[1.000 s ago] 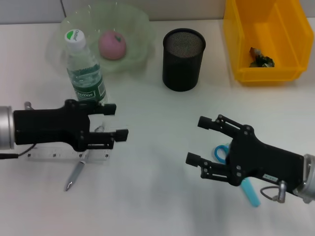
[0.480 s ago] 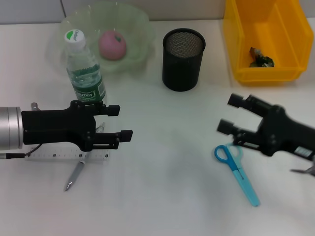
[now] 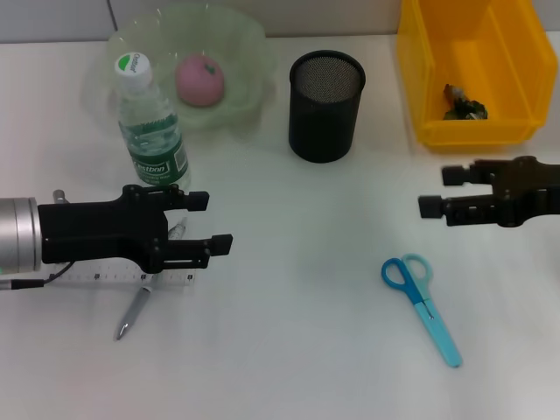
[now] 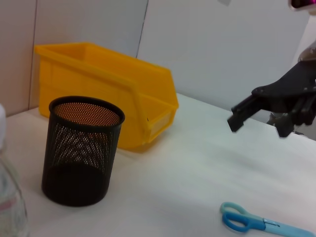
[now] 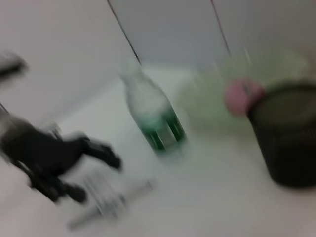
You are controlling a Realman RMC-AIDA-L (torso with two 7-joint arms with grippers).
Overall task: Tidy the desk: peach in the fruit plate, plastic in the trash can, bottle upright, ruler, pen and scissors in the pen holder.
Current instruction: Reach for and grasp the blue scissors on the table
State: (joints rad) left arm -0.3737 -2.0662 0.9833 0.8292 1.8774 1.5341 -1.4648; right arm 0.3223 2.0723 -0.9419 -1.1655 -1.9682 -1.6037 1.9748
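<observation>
The pink peach (image 3: 199,79) lies in the green fruit plate (image 3: 236,52). In front of the plate the bottle (image 3: 150,127) stands upright. Beside it, above the clear ruler (image 3: 105,278) and the pen (image 3: 136,311), my left gripper (image 3: 213,220) hovers open and holds nothing. The blue scissors (image 3: 422,302) lie flat at the front right. My right gripper (image 3: 439,190) is open and empty, up and to the right of them. The black mesh pen holder (image 3: 325,105) is at the back centre, with nothing showing inside. A scrap of plastic (image 3: 462,105) lies in the yellow trash can (image 3: 516,52).
The left wrist view shows the pen holder (image 4: 81,150), the yellow bin (image 4: 108,108), the scissors (image 4: 256,222) and the right gripper (image 4: 252,111) above the table. The blurred right wrist view takes in the bottle (image 5: 155,118) and the left gripper (image 5: 96,177).
My right arm has swung back and to the right, away from over the scissors, which now lie fully uncovered. The left gripper has barely shifted.
</observation>
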